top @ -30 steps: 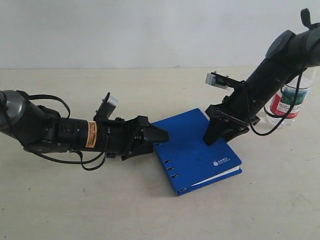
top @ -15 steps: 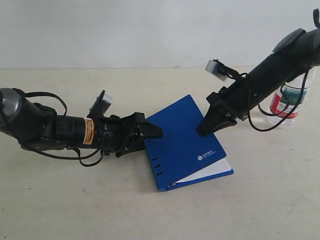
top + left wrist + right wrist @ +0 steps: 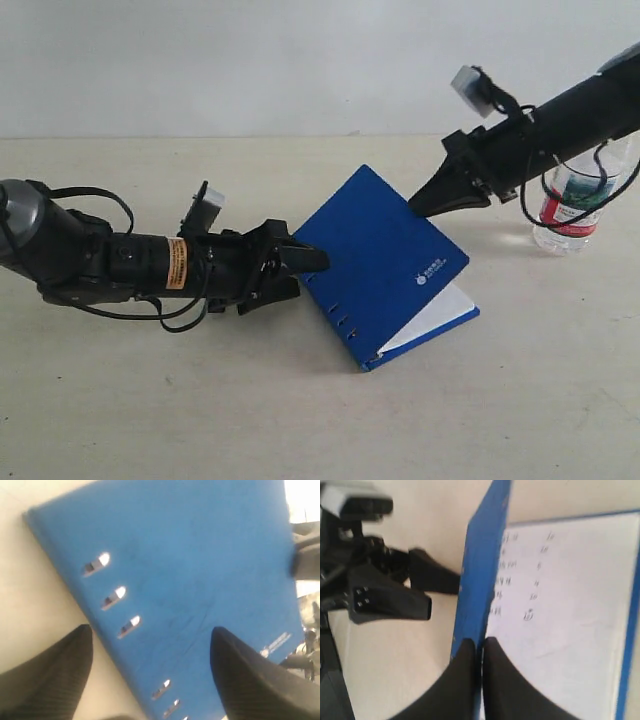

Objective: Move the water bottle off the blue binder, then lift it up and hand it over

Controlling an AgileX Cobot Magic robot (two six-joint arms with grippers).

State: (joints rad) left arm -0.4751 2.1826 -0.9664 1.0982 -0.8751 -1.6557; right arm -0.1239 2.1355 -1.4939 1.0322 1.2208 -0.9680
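The blue binder point(image 3: 385, 255) is tilted up from the table, its cover raised so the white pages point(image 3: 432, 312) show beneath. My right gripper point(image 3: 415, 208) is shut on the cover's far edge; in the right wrist view its fingers point(image 3: 479, 641) pinch the thin blue cover point(image 3: 482, 565) beside a written page point(image 3: 560, 605). My left gripper point(image 3: 315, 262) is open at the holed spine edge. In the left wrist view the left gripper point(image 3: 151, 630) straddles that edge of the binder point(image 3: 190, 570). The water bottle point(image 3: 570, 205) stands on the table behind the right arm, its cap hidden.
The beige table point(image 3: 150, 400) stretches around the binder, with a pale wall behind. Cables loop off the right arm in front of the bottle. My left arm point(image 3: 385, 600) shows in the right wrist view beyond the cover.
My right gripper has risen and moved back to the right, pulling the binder's cover up and turning the binder. The left gripper stays almost where it was. The bottle has not moved.
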